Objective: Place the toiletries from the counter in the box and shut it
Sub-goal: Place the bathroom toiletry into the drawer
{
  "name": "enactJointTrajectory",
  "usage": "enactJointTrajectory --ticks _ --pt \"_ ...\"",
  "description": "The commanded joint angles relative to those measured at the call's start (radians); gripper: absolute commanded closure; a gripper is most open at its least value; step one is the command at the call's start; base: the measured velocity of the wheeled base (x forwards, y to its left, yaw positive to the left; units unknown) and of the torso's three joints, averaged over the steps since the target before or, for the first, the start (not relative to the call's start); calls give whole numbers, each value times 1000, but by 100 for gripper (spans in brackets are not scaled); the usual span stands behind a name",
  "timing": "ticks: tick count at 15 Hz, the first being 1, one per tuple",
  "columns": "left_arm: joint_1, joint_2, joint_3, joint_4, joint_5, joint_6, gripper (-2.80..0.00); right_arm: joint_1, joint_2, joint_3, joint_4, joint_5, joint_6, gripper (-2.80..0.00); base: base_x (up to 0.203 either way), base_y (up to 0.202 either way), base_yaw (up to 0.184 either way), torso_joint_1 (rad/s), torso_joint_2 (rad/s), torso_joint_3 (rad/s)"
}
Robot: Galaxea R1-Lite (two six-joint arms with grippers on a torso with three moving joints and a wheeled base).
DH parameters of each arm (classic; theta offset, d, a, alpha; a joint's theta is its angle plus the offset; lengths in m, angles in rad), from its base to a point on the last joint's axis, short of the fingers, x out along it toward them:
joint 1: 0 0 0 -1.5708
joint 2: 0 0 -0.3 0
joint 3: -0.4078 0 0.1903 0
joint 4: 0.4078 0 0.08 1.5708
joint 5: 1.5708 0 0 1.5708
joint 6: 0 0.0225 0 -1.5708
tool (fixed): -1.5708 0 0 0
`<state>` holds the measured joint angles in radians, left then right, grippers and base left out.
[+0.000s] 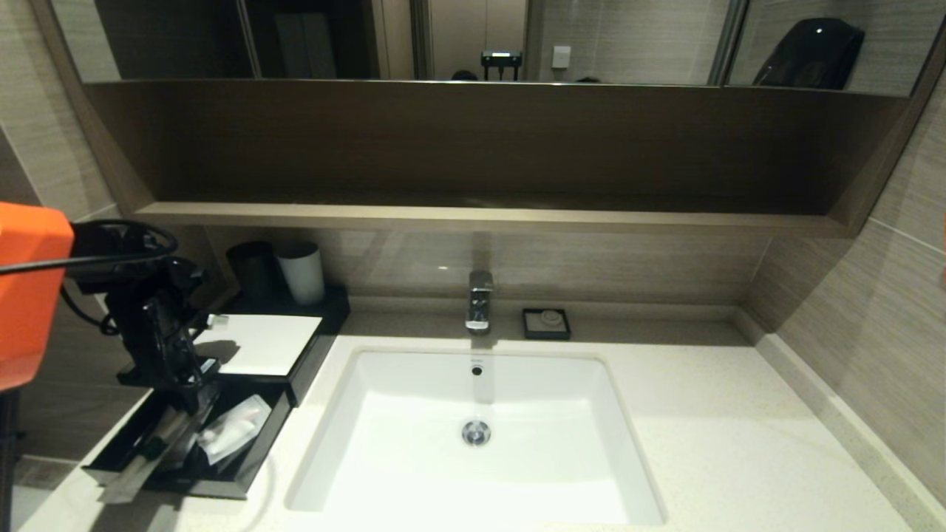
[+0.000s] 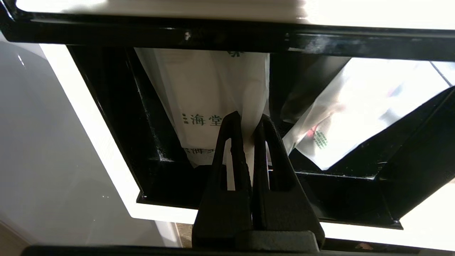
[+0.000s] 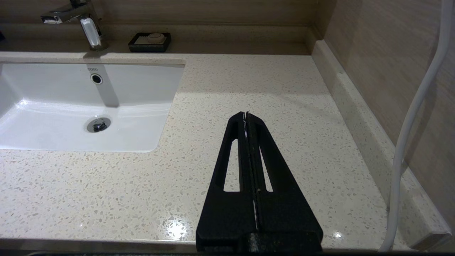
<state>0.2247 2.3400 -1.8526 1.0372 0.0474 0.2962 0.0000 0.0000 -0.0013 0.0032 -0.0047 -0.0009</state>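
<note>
The left gripper (image 2: 251,122) hangs over the open drawer (image 1: 244,462) at the near-left corner of the bench (image 1: 739,443), its fingers (image 2: 231,142) drawn almost together on the lower edge of a white packet with green print (image 2: 206,96); only a thin strip of wrapper shows between them, so I judge the packet pinched rather than merely touched. That packet runs lengthwise away from the fingers, its far end tucked under the box (image 1: 259,343) with the white top panel, so its long axis follows the drawer's sliding direction. Just beside it in the drawer lies a clear-wrapped packet (image 2: 355,106), angled across the other half. In the head view, a long slim packet (image 1: 144,458) seems to poke over the drawer's near-left rim, though I cannot tell how far it overhangs. The coming move turns on letting go and clearing the drawer: the fingers sit between the drawer's front wall and the box's overhanging edge, so nothing stands in the way of a straight lift, but any packet end sticking up could foul the closing. The right gripper (image 3: 246,117) is parked well apart over bare bench on the far side of the sink (image 1: 473,414), fingers pressed together and holding nothing; the left arm is plainly the nearer. Farther back stand the black cup (image 1: 253,270), white cup (image 1: 301,273), tap (image 1: 479,299) and soap dish (image 1: 546,324), none in the way.
</note>
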Motion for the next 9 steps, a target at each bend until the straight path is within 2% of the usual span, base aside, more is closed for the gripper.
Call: enactJointTrajectory --ticks 1,7,8,9 --pt "1 10 0 0 0 1 0 0 0 1 0 0 -1 0 0 0 0 0 0 0" --pt "1 15 1 -3 0 1 0 0 0 0 0 0 -1 0 0 0 0 0 0 0" --pt "2 16 -1 -3 -1 1 -280 0 0 0 0 0 0 0 0 0 0 0 0 0" --pt "1 16 -2 -3 0 3 -280 0 0 1 -1 0 0 0 0 0 0 0 0 0"
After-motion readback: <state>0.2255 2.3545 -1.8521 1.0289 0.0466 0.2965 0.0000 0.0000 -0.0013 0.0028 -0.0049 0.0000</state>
